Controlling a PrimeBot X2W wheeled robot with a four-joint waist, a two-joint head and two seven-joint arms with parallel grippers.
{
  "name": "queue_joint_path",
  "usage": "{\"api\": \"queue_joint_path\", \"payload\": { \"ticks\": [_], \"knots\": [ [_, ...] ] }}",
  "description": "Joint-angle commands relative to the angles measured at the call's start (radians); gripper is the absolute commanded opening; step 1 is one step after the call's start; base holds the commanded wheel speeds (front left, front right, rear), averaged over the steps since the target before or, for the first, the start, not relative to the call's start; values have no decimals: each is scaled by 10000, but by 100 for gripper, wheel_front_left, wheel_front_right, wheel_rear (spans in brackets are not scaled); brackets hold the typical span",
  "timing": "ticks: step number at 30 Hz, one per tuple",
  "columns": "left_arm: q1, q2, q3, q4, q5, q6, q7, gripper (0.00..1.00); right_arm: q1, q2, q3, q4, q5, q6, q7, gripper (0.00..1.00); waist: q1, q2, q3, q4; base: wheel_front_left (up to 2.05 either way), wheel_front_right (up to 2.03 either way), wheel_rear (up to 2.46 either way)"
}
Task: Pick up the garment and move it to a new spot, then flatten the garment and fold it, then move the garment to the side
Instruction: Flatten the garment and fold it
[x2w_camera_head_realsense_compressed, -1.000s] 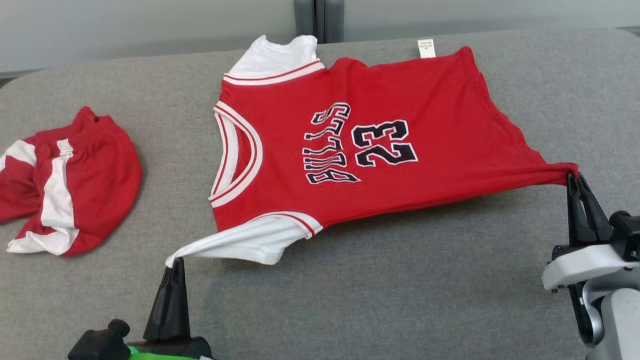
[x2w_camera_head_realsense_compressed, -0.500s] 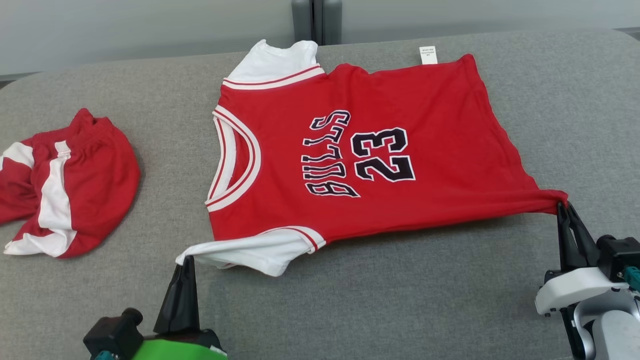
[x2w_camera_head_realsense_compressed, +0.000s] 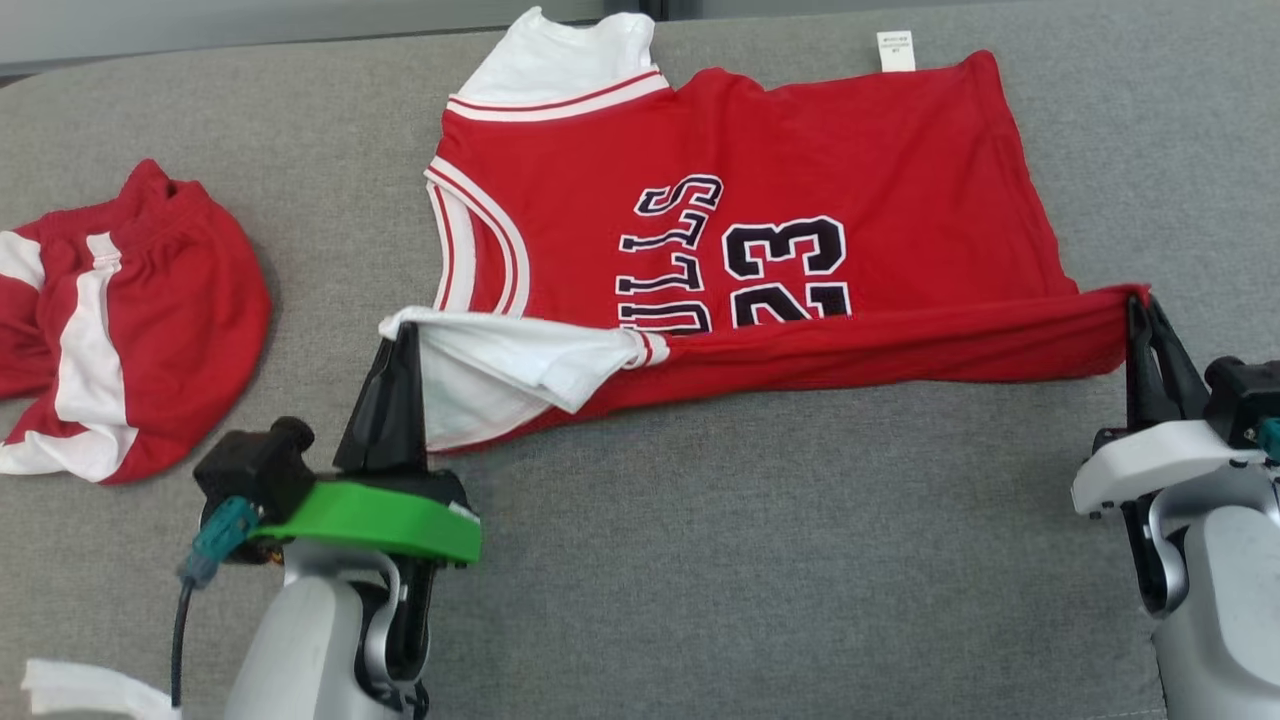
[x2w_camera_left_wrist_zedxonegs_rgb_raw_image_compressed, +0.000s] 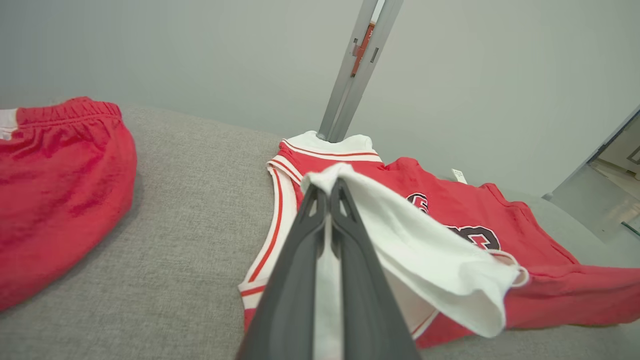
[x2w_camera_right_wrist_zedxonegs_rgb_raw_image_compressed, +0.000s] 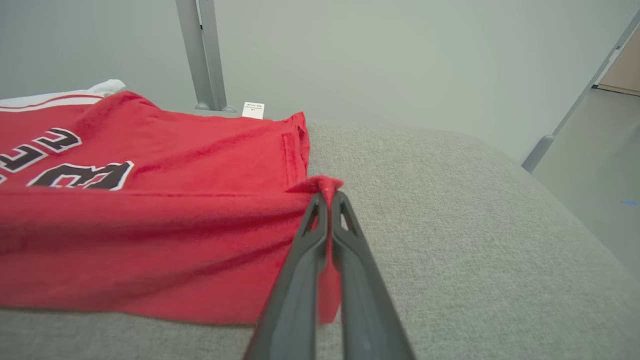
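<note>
The garment (x2w_camera_head_realsense_compressed: 800, 160) is a red basketball jersey with white sleeves, black lettering and "23", spread on the grey padded table (x2w_camera_head_realsense_compressed: 700, 560). My left gripper (x2w_camera_head_realsense_compressed: 403, 335) is shut on the near white sleeve (x2w_camera_left_wrist_zedxonegs_rgb_raw_image_compressed: 425, 250), lifted off the table. My right gripper (x2w_camera_head_realsense_compressed: 1140, 305) is shut on the near red hem corner (x2w_camera_right_wrist_zedxonegs_rgb_raw_image_compressed: 325, 185). The near edge hangs taut between them and is turned up over the body, covering the lower part of the lettering. The garment (x2w_camera_right_wrist_zedxonegs_rgb_raw_image_compressed: 125, 200) and the right gripper (x2w_camera_right_wrist_zedxonegs_rgb_raw_image_compressed: 327, 197) show in the right wrist view, the left gripper (x2w_camera_left_wrist_zedxonegs_rgb_raw_image_compressed: 327, 182) in the left wrist view.
A pair of red and white shorts (x2w_camera_head_realsense_compressed: 120, 310) lies bunched at the table's left side, also as shorts (x2w_camera_left_wrist_zedxonegs_rgb_raw_image_compressed: 55, 185) in the left wrist view. A grey post (x2w_camera_left_wrist_zedxonegs_rgb_raw_image_compressed: 355, 65) stands behind the table's far edge. A white scrap (x2w_camera_head_realsense_compressed: 80, 690) sits at the lower left corner.
Both grippers have carried the near edge of the garment towards the far side, folding it over the lettering. The head camera has tilted down too.
</note>
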Motion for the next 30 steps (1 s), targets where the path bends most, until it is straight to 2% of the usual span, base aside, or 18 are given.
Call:
{"api": "queue_joint_path", "payload": {
  "ticks": [1, 12, 13, 14, 15, 16, 17, 18, 23, 30],
  "knots": [
    [-514, 101, -12, 260, 116, -90, 9, 0, -332, -118, 12, 150, -51, -17, -28, 0, 1, 0, 361, 80, 0, 0, 0],
    [-3318, 369, -322, 2937, 483, -489, -169, 0, -2180, -376, 461, 1579, -388, -17, -28, 0, 1, 0, 1284, -36, 0, 0, 0],
    [-3440, 373, -351, 3138, 517, -505, -199, 0, -2281, -374, 478, 1653, -394, -17, -28, 4, 1, 0, 1311, -53, 0, 0, 0],
    [-3567, 377, -380, 3394, 548, -524, -216, 0, -2382, -358, 511, 1770, -417, -17, -28, 23, 1, 0, 1332, -79, 0, 0, 0],
    [-3667, 379, -393, 3572, 562, -545, -260, 0, -2452, -347, 528, 1846, -430, -17, -28, 52, 1, 0, 1340, -98, 0, 0, 0],
    [-3760, 366, -398, 3744, 539, -569, -316, 31, -2540, -349, 504, 1844, -437, -17, -28, 100, 1, 0, 1341, -116, 0, 0, 0],
    [-3792, 356, -396, 3861, 526, -572, -348, 84, -2570, -340, 486, 1846, -447, -17, -28, 100, 1, 0, 1327, -125, 0, 0, 0],
    [-3794, 356, -378, 3946, 573, -538, -407, 100, -2553, -302, 478, 1800, -474, -17, -28, 100, 1, 0, 1286, -134, 0, 0, 0],
    [-2916, 410, -204, 3568, 656, -400, -574, 100, -1932, -191, 324, 1178, -384, -17, -28, 100, 1, 0, 948, -162, 0, 0, 0],
    [-559, 355, 25, 2648, 308, 48, -441, 100, -840, -32, -24, 584, -221, -15, -28, 100, 1, 0, 502, -161, 0, 0, 0]
  ]
}}
